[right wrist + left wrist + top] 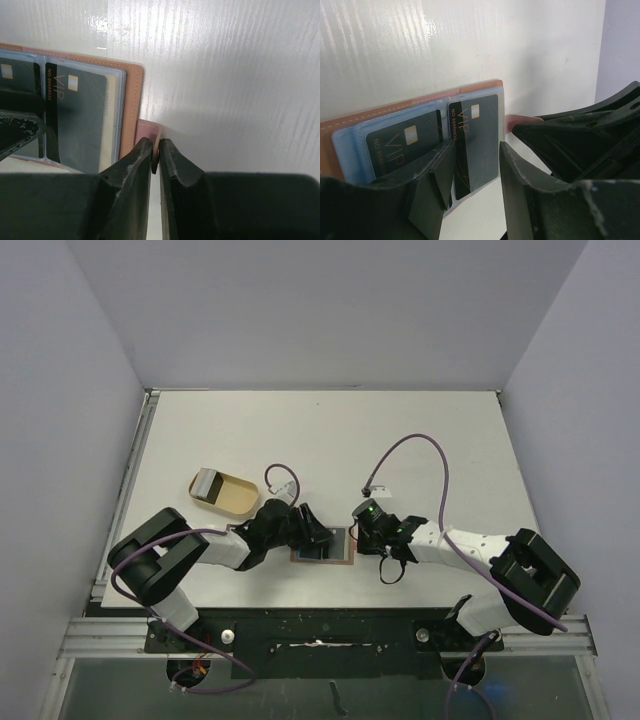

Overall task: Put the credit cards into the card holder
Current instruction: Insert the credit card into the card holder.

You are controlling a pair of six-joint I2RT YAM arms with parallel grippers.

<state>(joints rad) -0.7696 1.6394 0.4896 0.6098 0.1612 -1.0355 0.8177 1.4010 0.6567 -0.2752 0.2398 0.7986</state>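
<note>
The card holder (132, 95) lies open and flat on the surface (225, 75), between the two tools. The right tool (155, 142) is at the holder's right edge, with its fingers almost together on the pink closing tab (148, 128).

The left tool (476, 146) comes in from the holder's left side with its fingers apart and a dark VIP card (475, 122) between them. I cannot tell whether they press the card's edges. That card sits in the holder's right clear sleeve, and its near end seems to lie inside the holder's near edge. Another dark card (402, 142) fills the sleeve to its left.

The step in hand looks like seating this card. To do it well, hold the tab firmly so the holder cannot slide away. Push the card straight along the sleeve, flat to the holder, and stop once its near end is level with its neighbour. A skewed push would likely jam a corner in the sleeve's seam.
</note>
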